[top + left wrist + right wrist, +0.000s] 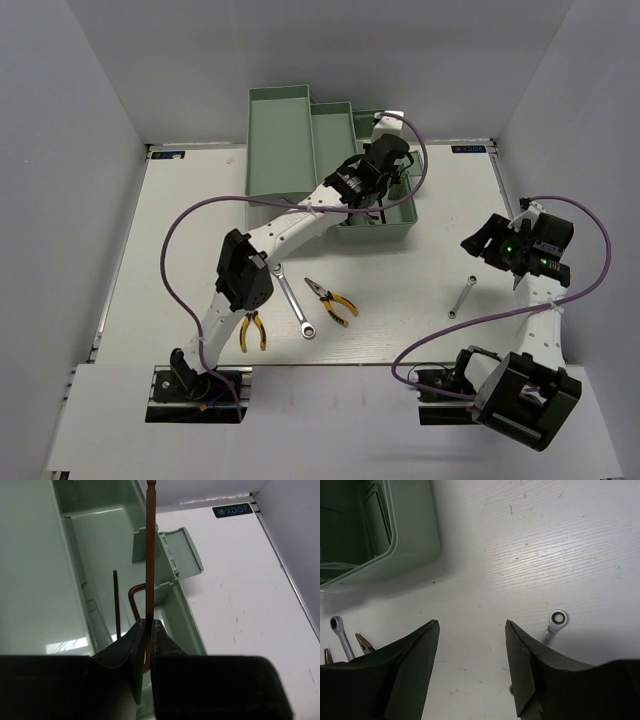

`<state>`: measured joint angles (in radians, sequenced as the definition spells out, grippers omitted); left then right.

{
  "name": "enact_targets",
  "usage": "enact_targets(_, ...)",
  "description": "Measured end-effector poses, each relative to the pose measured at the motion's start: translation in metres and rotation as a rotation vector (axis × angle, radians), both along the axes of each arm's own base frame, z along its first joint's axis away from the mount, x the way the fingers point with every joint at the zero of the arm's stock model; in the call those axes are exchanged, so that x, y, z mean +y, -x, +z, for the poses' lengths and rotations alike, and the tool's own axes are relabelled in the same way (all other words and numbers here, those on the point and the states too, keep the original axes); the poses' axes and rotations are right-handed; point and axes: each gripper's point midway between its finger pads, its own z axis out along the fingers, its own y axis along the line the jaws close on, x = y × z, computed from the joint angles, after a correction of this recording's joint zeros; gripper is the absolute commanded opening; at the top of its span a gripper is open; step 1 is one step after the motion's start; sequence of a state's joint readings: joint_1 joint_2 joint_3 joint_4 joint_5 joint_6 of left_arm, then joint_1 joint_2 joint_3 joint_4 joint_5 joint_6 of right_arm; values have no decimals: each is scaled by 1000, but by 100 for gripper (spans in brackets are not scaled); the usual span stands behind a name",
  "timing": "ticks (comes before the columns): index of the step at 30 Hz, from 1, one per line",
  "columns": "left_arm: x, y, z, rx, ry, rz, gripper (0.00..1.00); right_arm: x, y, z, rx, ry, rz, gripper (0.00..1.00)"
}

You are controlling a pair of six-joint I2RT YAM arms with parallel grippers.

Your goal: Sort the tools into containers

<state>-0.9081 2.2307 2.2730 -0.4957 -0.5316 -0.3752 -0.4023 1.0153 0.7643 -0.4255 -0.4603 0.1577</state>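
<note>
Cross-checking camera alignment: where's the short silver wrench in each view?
Top external: short wrench right of centre, on the table.
Left wrist: not in it.
Right wrist: lower right, ring end up.
Shared landmark: the green toolbox, in all three views.

Two pairs of pliers are lying out in the top view: the first pliers [333, 301] and the second pliers [252, 331]. Two wrenches are lying there as well, a long wrench [297, 304] and a short wrench [461, 296]. In the left wrist view, two hex keys are showing for certain: a dark-red hex key [150, 555] and a darker hex key [116, 605]. A reddish bend [133, 597] is sitting between them, and whether it makes a third key is unclear. One green toolbox [280, 150] is standing open.
</note>
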Motion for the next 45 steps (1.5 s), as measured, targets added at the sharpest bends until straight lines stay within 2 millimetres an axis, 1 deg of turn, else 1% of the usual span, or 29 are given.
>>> enact_targets(3, -12, -16, -15, -13, 7, -4, 0, 0, 1, -2, 2, -3, 4, 62)
enact_targets(7, -16, -25, -45, 13, -21, -15, 0, 0, 2, -3, 5, -6, 8, 62)
enact_targets(8, -17, -26, -50, 19, -25, -18, 0, 0, 2, -4, 5, -6, 9, 66)
enact_targets(9, -16, -27, -53, 24, -27, -19, 0, 0, 2, -4, 6, -7, 12, 82)
enact_targets(10, -16, -29, -56, 28, -29, -19, 4, 1, 2, -5, 9, -9, 16, 91)
enact_targets(11, -15, -30, -57, 31, -26, -19, 24, 0, 2, -6, 11, -2, 23, 91)
enact_targets(14, -12, -35, -58, 34, -17, -22, 53, 2, 4, -12, 27, 9, 57, 91)
enact_targets(15, -12, -37, -57, 34, -9, -23, 66, 2, 5, -15, 35, 10, 70, 91)
enact_targets(18, -11, -41, -55, 35, 9, -29, 75, 4, 9, -20, 49, 14, 102, 91)
enact_targets(20, -10, -43, -55, 38, 16, -32, 75, 5, 10, -21, 49, 19, 121, 91)
enact_targets(21, -10, -43, -55, 39, 19, -36, 76, 6, 10, -22, 50, 21, 127, 86)
enact_targets(22, -11, -43, -54, 41, 22, -43, 76, 6, 10, -22, 51, 27, 134, 72)
enact_targets(23, -12, -42, -53, 42, 24, -49, 76, 5, 11, -23, 53, 35, 138, 62)
enact_targets(24, -12, -41, -52, 43, 26, -54, 70, 4, 12, -25, 60, 41, 138, 55)
enact_targets(25, -13, -38, -48, 43, 31, -60, 64, 3, 13, -26, 67, 48, 138, 44)
enact_targets(26, -11, -34, -45, 45, 27, -68, 56, 1, 14, -28, 73, 63, 136, 38)
enact_targets(27, -8, -28, -40, 50, 23, -76, 24, -1, 15, -30, 81, 75, 134, 34)
enact_targets(28, -2, -18, -35, 60, 17, -87, 11, -3, 17, -33, 95, 90, 131, 33)
enact_targets(29, 6, -4, -29, 70, 8, -105, 6, -6, 19, -37, 117, 98, 127, 33)
enact_targets(30, 18, 13, -23, 84, -1, -123, 3, -8, 21, -42, 142, 108, 125, 33)
enact_targets(31, 32, 33, -18, 98, -7, -145, 4, -11, 24, -48, 171, 117, 122, 34)
enact_targets(32, 49, 53, -10, 107, -10, -159, 9, -13, 27, -54, 201, 126, 117, 38)
enact_targets(33, 68, 76, -4, 119, -17, -174, 31, -16, 31, -60, 230, 138, 114, 43)
enact_targets(34, 86, 96, 3, 124, -22, -186, 46, -19, 34, -63, 253, 149, 108, 49)
enact_targets(35, 104, 115, 12, 115, -8, -197, 56, -23, 36, -66, 272, 168, 102, 62)
enact_targets(37, 141, 147, 21, 110, -3, -200, 74, -30, 40, -70, 297, 211, 92, 64)
enact_targets(40, 191, 182, 7, 122, -34, -182, 85, -39, 45, -76, 341, 253, 80, 62)
enact_targets(43, 221, 199, -35, 172, -108, -162, 89, -45, 49, -86, 417, 252, 66, 58)
enact_targets(45, 233, 206, -67, 225, -181, -162, 89, -47, 50, -92, 452, 244, 55, 56)
